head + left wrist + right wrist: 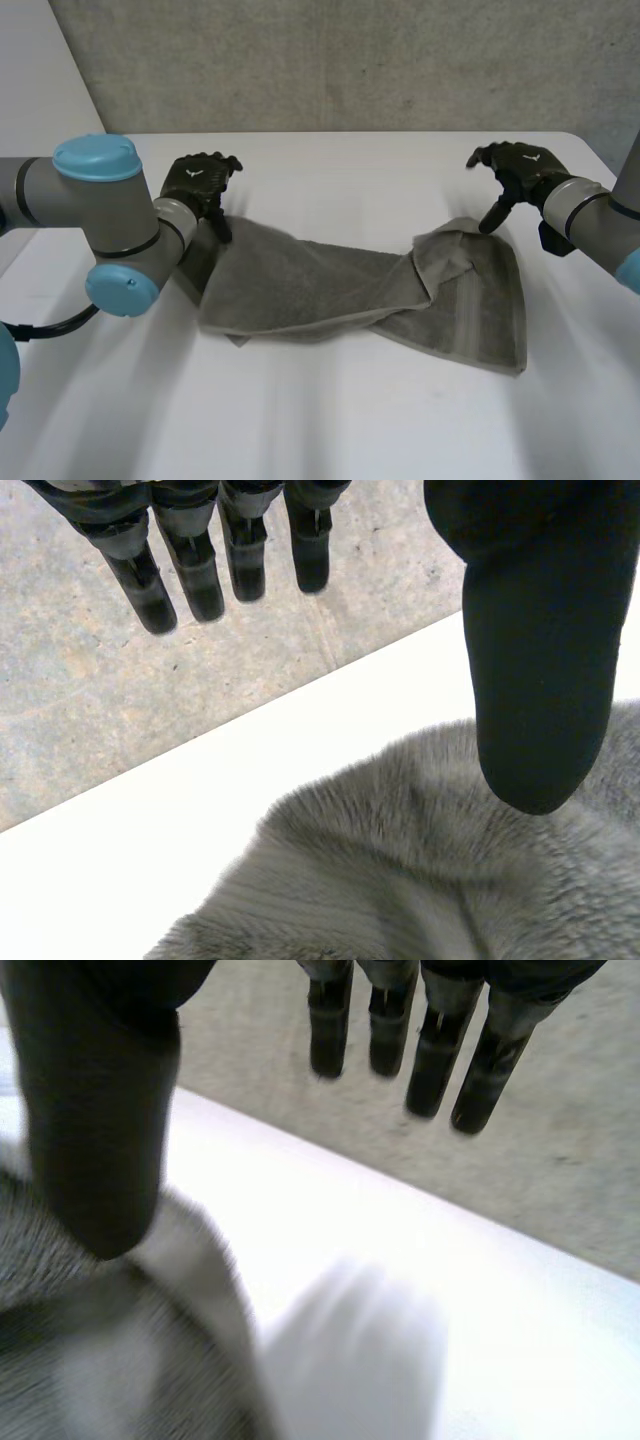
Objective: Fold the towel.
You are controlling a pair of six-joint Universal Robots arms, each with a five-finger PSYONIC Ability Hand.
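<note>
A grey towel (330, 290) lies crumpled in a long band across the white table (350, 430), its right end folded over itself. My left hand (197, 180) hovers over the towel's far left corner, open, with nothing between thumb and fingers. In the left wrist view the thumb (540, 660) hangs just above the towel's pile (420, 870) and the straight fingers (200, 570) are clear of it. My right hand (515, 165) is open above the far right corner, thumb pointing down at the cloth. The right wrist view shows its thumb (95, 1110) over the towel (80, 1350).
A grey concrete wall (350, 60) rises behind the table's far edge. My left arm (100, 215) reaches in low at the left, the right arm (600, 220) at the right. Bare table surface lies in front of the towel.
</note>
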